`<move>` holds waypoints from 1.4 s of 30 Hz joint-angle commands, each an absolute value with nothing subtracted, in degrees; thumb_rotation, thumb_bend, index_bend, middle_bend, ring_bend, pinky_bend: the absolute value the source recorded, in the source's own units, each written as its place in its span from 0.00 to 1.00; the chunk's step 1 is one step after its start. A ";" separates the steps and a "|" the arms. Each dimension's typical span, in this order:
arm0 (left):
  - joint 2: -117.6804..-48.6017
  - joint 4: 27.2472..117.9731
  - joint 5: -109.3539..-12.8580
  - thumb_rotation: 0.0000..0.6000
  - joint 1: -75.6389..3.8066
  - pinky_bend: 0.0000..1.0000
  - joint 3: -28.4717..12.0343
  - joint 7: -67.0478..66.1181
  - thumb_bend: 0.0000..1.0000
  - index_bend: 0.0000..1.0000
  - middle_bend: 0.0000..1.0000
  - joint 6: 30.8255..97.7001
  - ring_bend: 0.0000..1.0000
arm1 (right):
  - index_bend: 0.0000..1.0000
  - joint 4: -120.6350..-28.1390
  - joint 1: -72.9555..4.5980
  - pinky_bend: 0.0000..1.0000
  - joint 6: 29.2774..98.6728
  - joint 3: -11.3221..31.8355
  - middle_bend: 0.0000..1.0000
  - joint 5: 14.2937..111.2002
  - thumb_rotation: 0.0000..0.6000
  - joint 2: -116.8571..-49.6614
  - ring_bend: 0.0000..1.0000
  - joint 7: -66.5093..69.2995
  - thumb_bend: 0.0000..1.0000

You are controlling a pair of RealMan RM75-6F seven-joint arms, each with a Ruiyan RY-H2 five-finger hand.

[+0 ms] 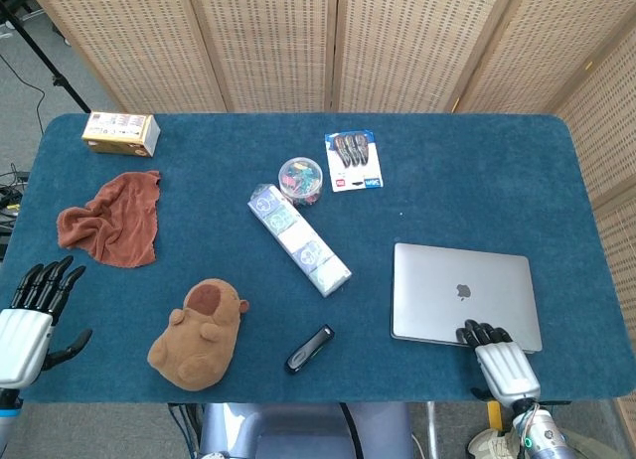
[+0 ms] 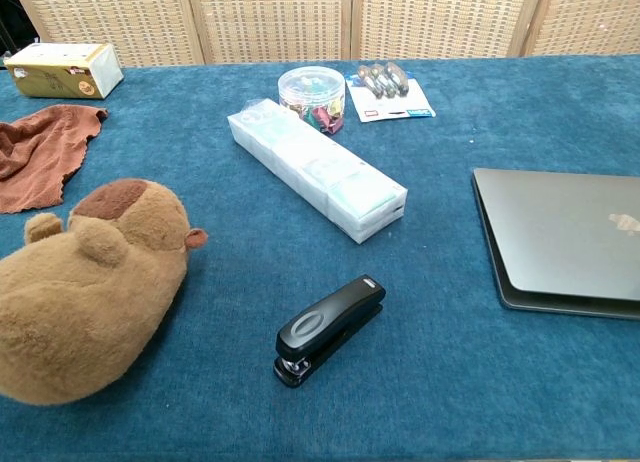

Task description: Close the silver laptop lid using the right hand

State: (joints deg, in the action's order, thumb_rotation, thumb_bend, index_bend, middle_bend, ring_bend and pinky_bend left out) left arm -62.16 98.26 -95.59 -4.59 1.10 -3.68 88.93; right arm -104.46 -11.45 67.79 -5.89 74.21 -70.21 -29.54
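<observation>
At the near right table (image 1: 447, 196) edge, the right hand (image 1: 504, 364) was rested with fingertips (image 1: 481, 334) on the laptop (image 1: 463, 295), whose lid was nearly flat. The left hand (image 1: 28, 320) was held open and empty near the left corner. One stapler (image 1: 309, 349), one plush toy (image 1: 198, 334) and one cloth (image 1: 111, 220) were seen beyond

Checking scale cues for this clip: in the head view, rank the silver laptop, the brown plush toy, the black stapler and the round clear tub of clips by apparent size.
1. Silver laptop, lid down, largest.
2. Brown plush toy.
3. Black stapler and round clear tub of clips: too close to rank; the stapler is longer, the tub wider.
</observation>
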 commanded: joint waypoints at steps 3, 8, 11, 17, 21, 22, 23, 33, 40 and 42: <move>-62.28 98.32 -95.66 1.00 -4.59 0.00 1.13 -4.03 0.25 0.09 0.00 88.87 0.00 | 0.14 -103.63 -11.53 0.17 67.00 -6.19 0.09 73.66 1.00 -71.07 0.12 -29.95 0.18; -62.29 98.39 -95.62 1.00 -4.55 0.00 1.10 -4.11 0.25 0.09 0.00 88.89 0.00 | 0.14 -103.12 -11.54 0.17 66.56 -6.43 0.09 73.49 1.00 -71.80 0.12 -30.22 0.18; -62.28 98.38 -95.58 1.00 -4.54 0.00 1.07 -4.10 0.25 0.09 0.00 88.90 0.00 | 0.14 -103.06 -11.55 0.17 66.48 -6.45 0.09 73.40 1.00 -71.99 0.12 -30.32 0.18; -62.27 98.37 -95.56 1.00 -4.51 0.00 1.05 -3.96 0.25 0.09 0.00 88.92 0.00 | 0.14 -103.05 -11.60 0.17 66.29 -6.47 0.08 73.03 1.00 -72.23 0.11 -30.66 0.18; -62.34 98.32 -95.54 1.00 -4.49 0.00 0.98 -4.05 0.24 0.09 0.00 88.99 0.00 | 0.14 -103.28 -11.65 0.17 66.76 -6.21 0.08 73.25 1.00 -71.93 0.11 -30.77 0.18; -62.37 98.31 -95.54 1.00 -4.46 0.00 0.97 -4.05 0.25 0.09 0.00 89.03 0.00 | 0.14 -103.47 -11.69 0.17 67.13 -5.96 0.08 73.53 1.00 -71.67 0.11 -30.62 0.18; -62.41 98.29 -95.55 1.00 -4.45 0.00 0.94 -4.11 0.25 0.09 0.00 89.10 0.00 | 0.14 -103.68 -11.74 0.17 67.62 -5.58 0.08 73.81 1.00 -71.36 0.11 -30.43 0.18; -63.16 97.81 -95.36 1.00 -4.36 0.00 0.58 -4.25 0.25 0.10 0.00 89.47 0.00 | 0.14 -106.74 -12.47 0.17 74.60 -0.87 0.06 80.68 1.00 -66.51 0.09 -26.35 0.18; -64.51 96.67 -94.52 1.00 -4.29 0.00 -0.06 -4.09 0.25 0.10 0.00 89.84 0.00 | 0.12 -108.74 -9.07 0.17 84.99 0.21 0.02 88.29 1.00 -58.16 0.04 -23.16 0.18; -64.76 96.47 -94.54 1.00 -4.31 0.00 -0.11 -4.12 0.24 0.10 0.00 89.87 0.00 | 0.09 -106.35 -8.53 0.16 85.49 -0.18 0.00 89.42 1.00 -57.70 0.00 -18.28 0.18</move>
State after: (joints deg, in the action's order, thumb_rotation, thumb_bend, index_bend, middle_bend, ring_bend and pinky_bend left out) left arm -64.70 96.52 -94.54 -4.30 -0.09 -4.10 89.87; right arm -107.49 -10.84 81.20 0.43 85.47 -62.50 -23.35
